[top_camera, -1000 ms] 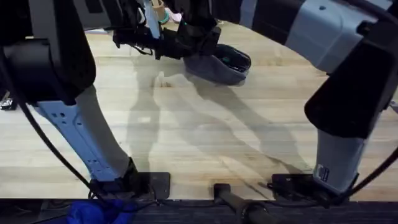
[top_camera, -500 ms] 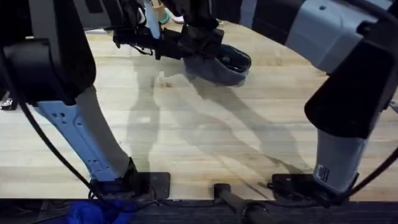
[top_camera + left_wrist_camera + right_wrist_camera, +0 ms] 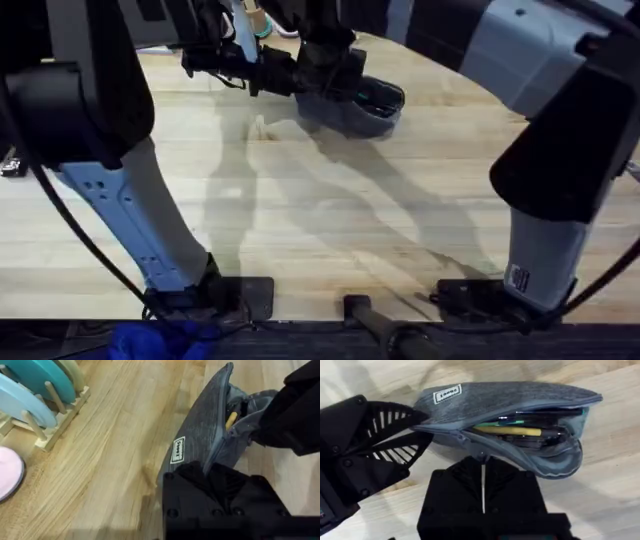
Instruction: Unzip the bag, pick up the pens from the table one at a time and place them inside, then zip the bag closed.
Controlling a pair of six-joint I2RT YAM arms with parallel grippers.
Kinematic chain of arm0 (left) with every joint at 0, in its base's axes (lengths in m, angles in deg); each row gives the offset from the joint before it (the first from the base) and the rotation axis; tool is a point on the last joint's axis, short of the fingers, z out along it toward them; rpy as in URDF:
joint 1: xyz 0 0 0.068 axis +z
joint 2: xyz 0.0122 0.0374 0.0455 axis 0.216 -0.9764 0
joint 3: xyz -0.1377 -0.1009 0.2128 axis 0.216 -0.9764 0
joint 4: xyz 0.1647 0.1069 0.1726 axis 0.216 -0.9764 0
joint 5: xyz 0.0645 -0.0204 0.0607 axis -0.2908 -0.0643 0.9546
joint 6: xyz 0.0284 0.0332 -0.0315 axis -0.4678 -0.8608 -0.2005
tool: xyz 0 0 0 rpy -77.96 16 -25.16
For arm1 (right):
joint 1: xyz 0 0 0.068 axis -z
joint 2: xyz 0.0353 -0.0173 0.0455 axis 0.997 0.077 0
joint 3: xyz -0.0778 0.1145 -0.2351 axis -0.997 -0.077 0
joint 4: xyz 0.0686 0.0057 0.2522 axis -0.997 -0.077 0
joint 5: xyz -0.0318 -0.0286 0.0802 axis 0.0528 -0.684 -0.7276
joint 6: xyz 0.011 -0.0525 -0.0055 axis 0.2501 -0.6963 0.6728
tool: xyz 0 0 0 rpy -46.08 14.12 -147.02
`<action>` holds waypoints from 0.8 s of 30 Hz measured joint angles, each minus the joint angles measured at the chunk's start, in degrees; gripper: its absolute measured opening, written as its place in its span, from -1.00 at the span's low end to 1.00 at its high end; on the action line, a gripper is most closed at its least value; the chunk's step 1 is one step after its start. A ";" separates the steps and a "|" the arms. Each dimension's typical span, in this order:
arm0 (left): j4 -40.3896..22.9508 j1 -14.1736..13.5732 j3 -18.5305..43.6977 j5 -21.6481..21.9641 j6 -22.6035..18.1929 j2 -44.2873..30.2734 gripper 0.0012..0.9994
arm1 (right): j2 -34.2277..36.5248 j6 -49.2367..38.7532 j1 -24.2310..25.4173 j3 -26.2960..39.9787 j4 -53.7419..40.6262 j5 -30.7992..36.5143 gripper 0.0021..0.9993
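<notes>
At the far middle of the table (image 3: 330, 210), both grippers met on the bag (image 3: 360, 105).

Closest in, the left gripper (image 3: 212, 472) was clamped on the pouch's closed end beside its white label (image 3: 177, 450), while the right gripper (image 3: 482, 462) pinched the lower lip of the gaping zipper opening. Inside lay pens (image 3: 530, 422), one yellow, one teal-green. Beyond the pouch stood a wooden rack (image 3: 60, 410) holding plates (image 3: 30, 382).
</notes>
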 joint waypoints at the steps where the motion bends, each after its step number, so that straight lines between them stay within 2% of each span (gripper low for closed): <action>1: 0.00 0.00 0.00 0.00 0.00 -0.01 -0.92 | -0.02 -0.09 0.00 0.00 -0.14 0.00 -0.94; 24: 0.02 0.00 0.00 0.18 0.00 0.00 -0.92 | -0.02 -4.38 0.66 1.66 -2.40 -1.81 -0.94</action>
